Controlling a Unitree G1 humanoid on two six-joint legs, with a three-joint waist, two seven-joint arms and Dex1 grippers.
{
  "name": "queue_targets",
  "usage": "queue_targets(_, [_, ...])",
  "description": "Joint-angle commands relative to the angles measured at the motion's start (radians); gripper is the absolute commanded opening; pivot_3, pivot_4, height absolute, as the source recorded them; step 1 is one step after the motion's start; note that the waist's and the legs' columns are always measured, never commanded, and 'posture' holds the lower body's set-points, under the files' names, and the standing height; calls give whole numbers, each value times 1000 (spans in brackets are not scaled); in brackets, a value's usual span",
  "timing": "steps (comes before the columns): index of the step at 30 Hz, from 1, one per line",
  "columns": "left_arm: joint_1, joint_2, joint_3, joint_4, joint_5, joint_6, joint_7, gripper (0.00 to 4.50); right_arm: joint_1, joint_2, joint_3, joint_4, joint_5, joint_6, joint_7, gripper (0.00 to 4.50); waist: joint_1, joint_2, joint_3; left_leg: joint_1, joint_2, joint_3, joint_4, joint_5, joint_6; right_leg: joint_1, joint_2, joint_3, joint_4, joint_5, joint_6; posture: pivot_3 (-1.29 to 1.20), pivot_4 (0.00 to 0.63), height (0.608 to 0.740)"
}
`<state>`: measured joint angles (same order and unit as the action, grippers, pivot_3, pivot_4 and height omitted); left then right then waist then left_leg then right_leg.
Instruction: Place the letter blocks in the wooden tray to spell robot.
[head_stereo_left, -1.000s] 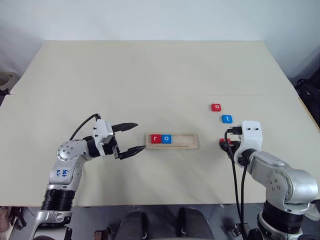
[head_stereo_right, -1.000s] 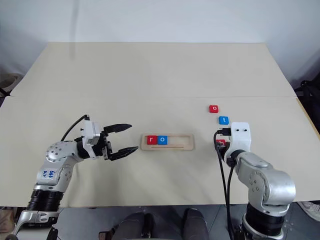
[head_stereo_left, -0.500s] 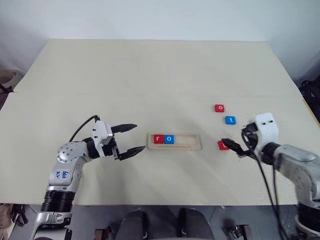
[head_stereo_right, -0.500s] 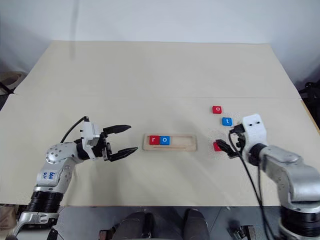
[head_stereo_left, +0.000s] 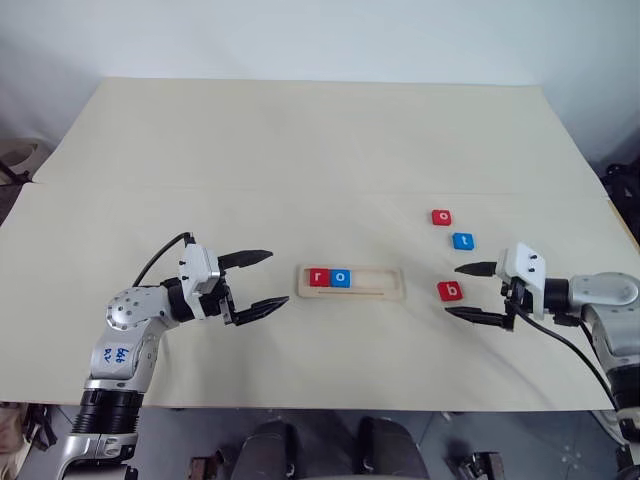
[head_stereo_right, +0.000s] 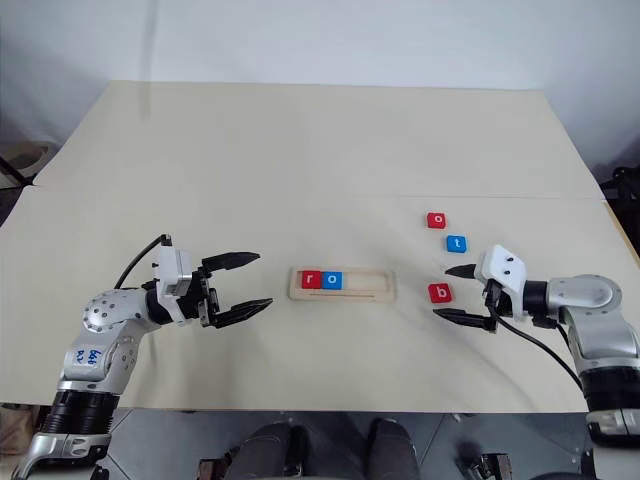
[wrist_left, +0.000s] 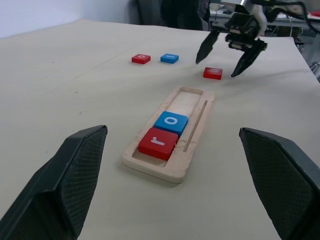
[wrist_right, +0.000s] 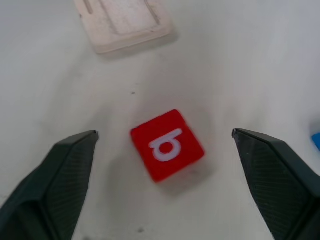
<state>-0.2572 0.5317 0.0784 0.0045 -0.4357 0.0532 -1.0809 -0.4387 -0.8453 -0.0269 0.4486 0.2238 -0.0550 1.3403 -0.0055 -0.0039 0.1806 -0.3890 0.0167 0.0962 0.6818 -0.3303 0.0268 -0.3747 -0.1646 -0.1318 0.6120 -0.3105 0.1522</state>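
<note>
The wooden tray (head_stereo_left: 380, 283) lies mid-table with a red r block (head_stereo_left: 319, 277) and a blue o block (head_stereo_left: 341, 277) at its left end. To its right, a red b block (head_stereo_left: 450, 291) lies flat on the table, face up, between the spread fingertips of my right gripper (head_stereo_left: 452, 290), which is open and not gripping it. In the right wrist view the b block (wrist_right: 167, 145) sits just ahead of the fingers. A blue t block (head_stereo_left: 462, 241) and a red o block (head_stereo_left: 441, 217) lie farther back. My left gripper (head_stereo_left: 278, 279) is open and empty, left of the tray.
The table's right edge (head_stereo_left: 612, 205) runs close behind my right arm. A seam (head_stereo_left: 200, 188) crosses the tabletop behind the blocks. The tray's right part is bare wood.
My right gripper opened wide, and its wrist turned from pointing down over the b block to pointing left at it as the arm swung out right. The left gripper stayed put.
</note>
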Motion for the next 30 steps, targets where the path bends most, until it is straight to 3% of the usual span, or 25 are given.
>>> queue_targets(1, [-3, 15, 1, -50, -23, -22, -35, 4500, -75, 5, 23, 112, -24, -97, 62, 4477, 2, 0, 0, 0, 0, 0, 0, 0, 0, 0, 0, 0, 0, 0, 0, 0, 150, 740])
queue_targets(5, [1, 27, -13, -70, -31, -29, -91, 4500, -154, 14, 61, 217, -52, -141, 124, 4477, 3, 0, 0, 0, 0, -1, 1, 0, 0, 1, 0, -1, 0, 0, 0, 0, 150, 740])
queue_targets(7, [1, 40, -23, -79, -31, -37, -124, 4500, -178, 14, 80, 249, -64, -155, 154, 4101, 3, 0, 0, 0, 0, -1, 1, 0, 0, 1, 0, -1, 0, 0, 0, 0, 150, 740])
queue_targets(9, [-1, 52, -29, -86, -31, -39, -148, 4500, -196, 11, 96, 276, -72, -170, 190, 3594, 1, 0, 0, 0, 0, -1, 1, 0, 0, 1, 0, -1, 0, 0, 0, 0, 150, 740])
queue_targets(15, [0, 62, -37, -105, -38, -37, -180, 4500, -238, 13, 113, 347, -101, -202, 203, 1467, 2, 0, 0, 0, 0, -1, 1, 0, 0, 1, 0, -1, 0, 0, 0, 0, 150, 740])
queue_targets(19, [3, 56, -30, -101, -29, -38, -157, 4500, -242, 30, 112, 331, -91, -200, 201, 1464, 1, 0, 0, 0, 0, -1, 1, 0, 0, 1, 0, -1, 0, 0, 0, 0, 150, 740])
queue_targets(24, [15, 56, -23, -90, -21, -42, -129, 4500, -246, 46, 137, 123, -51, 7, 214, 1464, 0, 1, 0, 0, 1, -1, 1, 0, 0, 0, 0, -1, 1, 0, 0, 0, 150, 740])
queue_targets(30, [13, 40, -21, -71, -12, -51, -79, 4500, -310, 162, 201, -85, -45, 262, 120, 1464, 0, 1, 0, 0, 3, -1, 1, 0, -1, 0, 0, -1, 2, 0, 0, 0, 150, 740])
